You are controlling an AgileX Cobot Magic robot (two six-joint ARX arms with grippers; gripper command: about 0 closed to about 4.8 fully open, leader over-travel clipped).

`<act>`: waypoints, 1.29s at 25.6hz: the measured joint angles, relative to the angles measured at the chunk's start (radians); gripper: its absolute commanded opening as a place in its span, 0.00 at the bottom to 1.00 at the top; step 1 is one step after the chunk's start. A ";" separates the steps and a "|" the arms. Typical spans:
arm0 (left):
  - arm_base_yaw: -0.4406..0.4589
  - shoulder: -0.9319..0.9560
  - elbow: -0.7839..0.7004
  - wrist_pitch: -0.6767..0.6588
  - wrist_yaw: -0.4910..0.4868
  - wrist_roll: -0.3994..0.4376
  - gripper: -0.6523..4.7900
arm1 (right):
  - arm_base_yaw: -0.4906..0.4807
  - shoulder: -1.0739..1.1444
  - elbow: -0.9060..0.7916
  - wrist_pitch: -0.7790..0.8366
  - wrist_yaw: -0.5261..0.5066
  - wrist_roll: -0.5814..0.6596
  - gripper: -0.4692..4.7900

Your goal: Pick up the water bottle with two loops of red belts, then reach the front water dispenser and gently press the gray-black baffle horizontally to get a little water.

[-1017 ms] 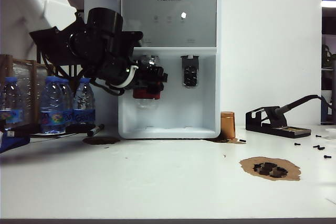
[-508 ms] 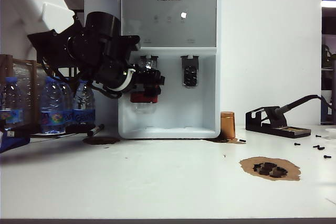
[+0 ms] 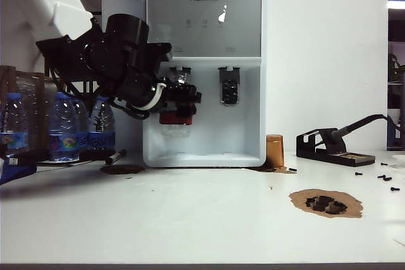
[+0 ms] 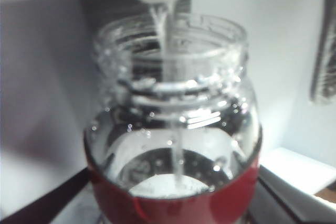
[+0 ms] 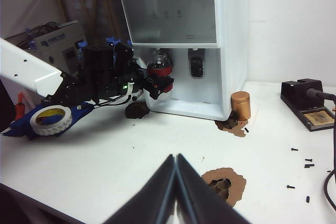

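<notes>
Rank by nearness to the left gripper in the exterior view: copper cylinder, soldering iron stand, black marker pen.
From the left gripper, shut on the water bottle:
1. Black marker pen, below-left.
2. Copper cylinder, right of the dispenser.
3. Soldering iron stand, far right.

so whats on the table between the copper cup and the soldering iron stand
A small black screw and the edge of a brown patch: in the exterior view the white table is otherwise bare between the copper cup and the soldering iron stand.
</notes>
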 measured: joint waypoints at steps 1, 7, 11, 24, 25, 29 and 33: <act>-0.003 0.000 0.000 -0.001 0.004 0.000 0.11 | 0.000 0.000 0.000 0.000 0.000 0.000 0.09; -0.014 0.000 0.000 -0.048 0.014 0.000 0.11 | 0.000 0.000 0.000 0.000 0.000 0.000 0.09; -0.010 -0.011 -0.022 -0.081 0.015 0.000 0.11 | 0.000 0.000 0.000 0.000 0.000 0.000 0.09; -0.055 -0.223 -0.217 -0.070 0.102 -0.001 0.11 | 0.000 0.000 0.000 0.000 0.000 0.000 0.09; -0.063 -0.243 -0.240 -0.072 0.110 -0.001 0.11 | 0.000 0.000 -0.001 0.004 0.000 0.000 0.09; -0.097 -0.344 -0.332 -0.070 0.180 -0.001 0.11 | 0.000 0.000 -0.036 0.085 0.000 0.000 0.09; -0.193 -0.426 -0.505 0.093 0.231 -0.041 0.11 | 0.000 0.008 -0.185 0.150 -0.063 0.049 0.09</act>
